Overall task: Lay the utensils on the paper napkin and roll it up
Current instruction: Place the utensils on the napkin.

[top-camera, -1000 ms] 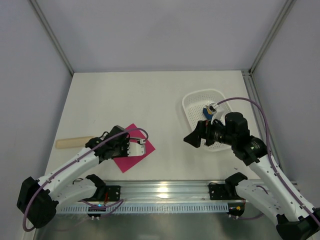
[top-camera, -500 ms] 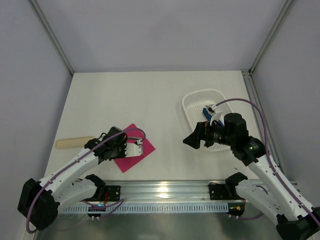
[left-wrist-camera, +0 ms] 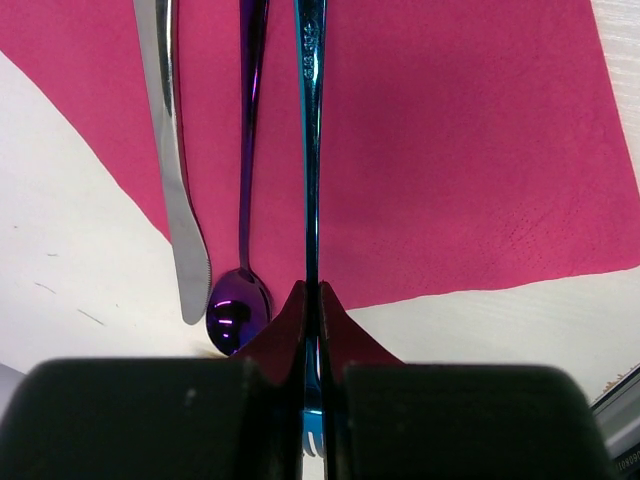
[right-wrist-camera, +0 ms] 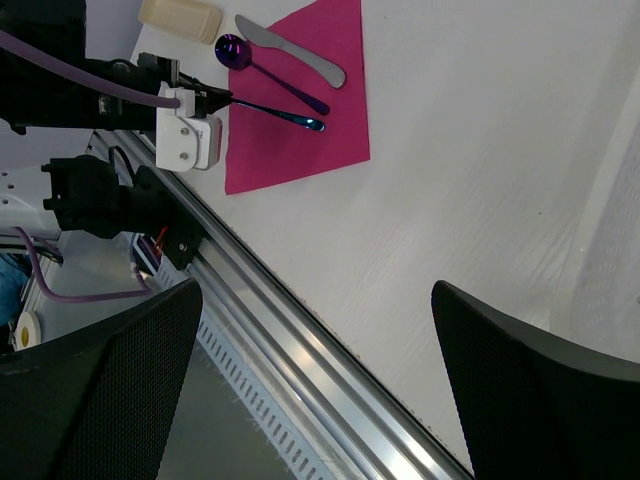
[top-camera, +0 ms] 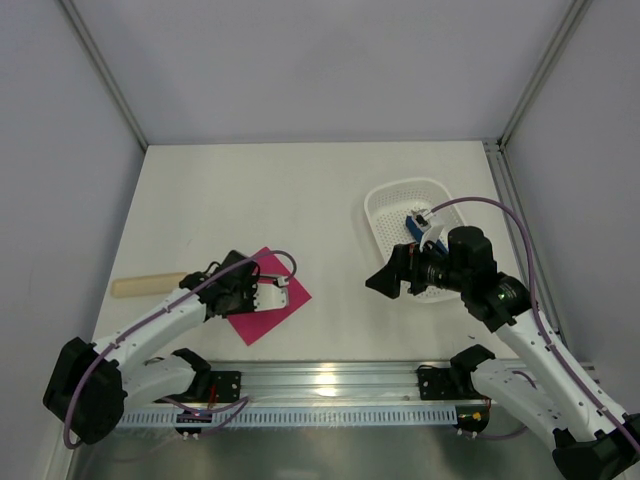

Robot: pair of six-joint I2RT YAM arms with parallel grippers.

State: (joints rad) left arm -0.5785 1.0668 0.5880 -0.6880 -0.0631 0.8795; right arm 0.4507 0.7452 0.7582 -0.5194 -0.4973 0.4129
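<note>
Left jaws clench the fork [left-wrist-camera: 311,150] near its tines, handle stretched ahead over the paper napkin [left-wrist-camera: 450,150], parallel to spoon [left-wrist-camera: 238,300] and knife [left-wrist-camera: 172,180] for neat rolling; right jaws gape, empty.

We can read no words, numbers or brand names in any of the views. The only marking we find is a tiny stamp near the far end of the handle of the blue utensil [left-wrist-camera: 311,150], seen from the left wrist, and it is too small and blurred for us to make out.
</note>
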